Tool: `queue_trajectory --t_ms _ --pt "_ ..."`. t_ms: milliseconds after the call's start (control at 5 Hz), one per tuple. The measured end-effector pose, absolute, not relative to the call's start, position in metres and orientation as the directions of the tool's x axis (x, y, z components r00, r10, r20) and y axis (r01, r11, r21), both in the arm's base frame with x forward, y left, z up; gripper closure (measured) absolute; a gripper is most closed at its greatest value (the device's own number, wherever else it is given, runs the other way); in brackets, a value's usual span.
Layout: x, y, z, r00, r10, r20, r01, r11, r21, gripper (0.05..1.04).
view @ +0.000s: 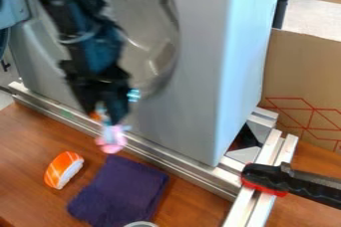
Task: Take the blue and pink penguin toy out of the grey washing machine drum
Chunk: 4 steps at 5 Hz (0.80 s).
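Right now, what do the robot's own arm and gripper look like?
The arm is black and jointed, built of chunky segments, with a dark blue stretch along its lower part. The gripper is black too, an angular block that narrows downward. I cannot make out any cables or markings on them.

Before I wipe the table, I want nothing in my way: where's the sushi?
The sushi lies at the camera view's lower left, on the brown table, just left of the purple cloth.

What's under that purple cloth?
Wooden tabletop shows around the purple cloth, but whatever lies directly beneath is covered, so I can't tell whether anything is tucked there.
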<state>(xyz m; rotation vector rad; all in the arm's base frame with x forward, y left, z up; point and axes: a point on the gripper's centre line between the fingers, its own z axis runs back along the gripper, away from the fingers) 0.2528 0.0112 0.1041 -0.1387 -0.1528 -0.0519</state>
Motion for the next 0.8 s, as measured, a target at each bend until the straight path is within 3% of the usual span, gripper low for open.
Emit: queue_trajectory --t_ms 400,800 --pt "0.264 -0.051 0.078 0.996 -0.065 0.059 0.074 0.985 -0.156 0.414" --pt "0.25 -0.058 0.061 0.997 -0.064 0.047 0.069 0.99 -0.126 0.414"
